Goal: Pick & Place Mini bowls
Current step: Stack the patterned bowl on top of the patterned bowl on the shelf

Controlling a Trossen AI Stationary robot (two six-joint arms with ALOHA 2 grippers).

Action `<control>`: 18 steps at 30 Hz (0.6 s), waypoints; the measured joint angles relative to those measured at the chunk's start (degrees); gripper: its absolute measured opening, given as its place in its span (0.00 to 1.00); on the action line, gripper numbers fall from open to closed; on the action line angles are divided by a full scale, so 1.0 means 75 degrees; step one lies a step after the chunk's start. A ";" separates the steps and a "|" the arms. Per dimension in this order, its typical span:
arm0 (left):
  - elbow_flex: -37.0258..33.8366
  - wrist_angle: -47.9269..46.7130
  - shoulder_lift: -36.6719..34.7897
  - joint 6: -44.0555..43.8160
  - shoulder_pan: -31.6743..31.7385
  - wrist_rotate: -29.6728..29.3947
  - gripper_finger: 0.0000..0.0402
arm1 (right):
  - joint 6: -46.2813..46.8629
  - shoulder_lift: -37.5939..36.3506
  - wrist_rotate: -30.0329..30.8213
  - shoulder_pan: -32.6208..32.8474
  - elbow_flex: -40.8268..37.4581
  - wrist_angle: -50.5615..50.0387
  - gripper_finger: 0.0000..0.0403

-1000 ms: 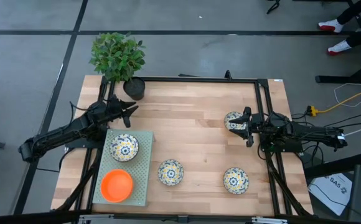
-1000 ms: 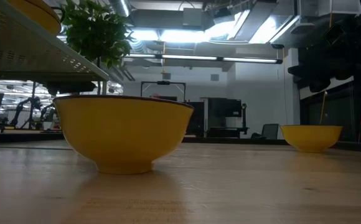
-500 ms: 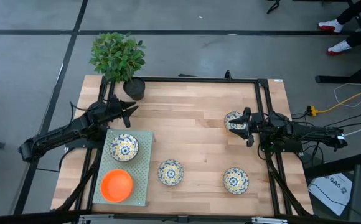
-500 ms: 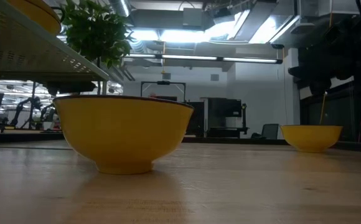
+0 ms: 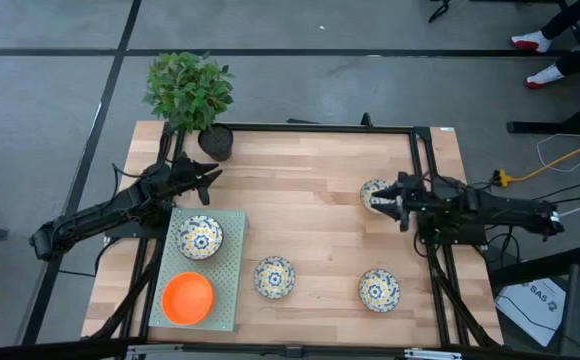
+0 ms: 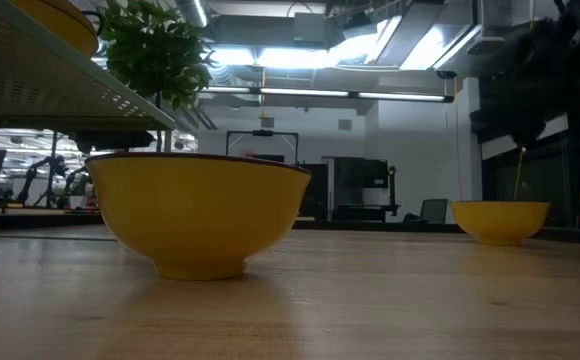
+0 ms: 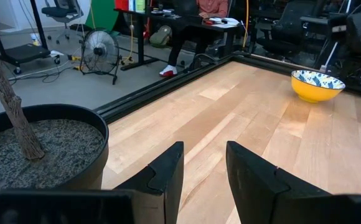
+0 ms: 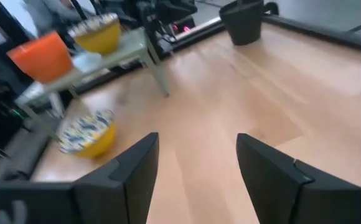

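Three white, blue-and-yellow mini bowls stand on the wooden table (image 5: 320, 215): one near the front middle (image 5: 274, 276), one at the front right (image 5: 379, 289), one at the right (image 5: 371, 189). Another patterned bowl (image 5: 198, 237) and an orange bowl (image 5: 187, 298) sit on the green rack (image 5: 232, 262) at the left. My right gripper (image 5: 384, 200) hangs open over the right-hand bowl's edge, with only bare table between its fingers (image 8: 196, 168). My left gripper (image 5: 210, 176) stands open beside the black plant pot (image 7: 43, 149), nothing between its fingers (image 7: 203, 168).
A potted plant (image 5: 190, 92) stands at the far left corner. A black frame rail (image 5: 415, 165) runs along the table's far and right sides. In the low view the nearest bowl (image 6: 200, 212) fills the left foreground. Bare wood lies in the table's middle.
My right gripper has stayed at the same height above the right-hand bowl and rolled about its own axis, its fingers staying apart. The bowls have kept their places.
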 joint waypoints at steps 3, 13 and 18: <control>0.0000 0.0000 0.0000 0.0000 0.0000 0.0000 0.28 | -0.0768 0.0590 0.0289 0.0000 0.0464 -0.0163 0.53; 0.0000 0.0000 0.0000 -0.0003 0.0000 0.0000 0.28 | -0.2304 0.2775 0.1260 0.0000 0.1958 -0.0164 0.53; 0.0000 0.0000 0.0000 0.0000 0.0000 0.0000 0.28 | -0.1882 0.4038 0.1999 0.0000 0.2640 -0.0250 0.53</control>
